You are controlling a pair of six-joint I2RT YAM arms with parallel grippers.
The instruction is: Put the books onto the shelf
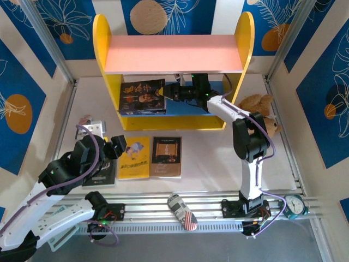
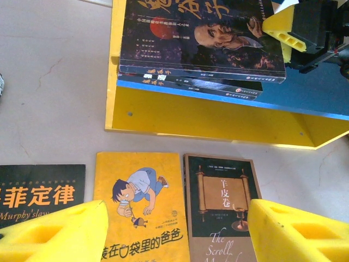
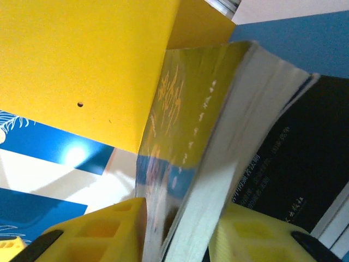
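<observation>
The shelf [image 1: 174, 54] stands at the back of the table. My right gripper [image 1: 165, 91] is opening at the right edge of the dark blue portrait book [image 1: 143, 96], which lies over the black book with white characters [image 2: 191, 83] on the blue lower board [image 2: 311, 98]. In the right wrist view the book [image 3: 218, 136] sits between the fingers, with the black book [image 3: 305, 158] beneath. On the table lie the black book with gold title [image 1: 101, 173], the yellow book [image 1: 134, 157] and the brown-black book [image 1: 167, 156]. My left gripper [image 2: 174, 234] hovers open above the yellow book [image 2: 139, 204].
A teddy bear [image 1: 262, 109] sits right of the shelf. A small can [image 1: 182, 212] lies on the front rail and a round dial [image 1: 294, 204] stands at its right end. A small white object [image 1: 90, 124] is at the left.
</observation>
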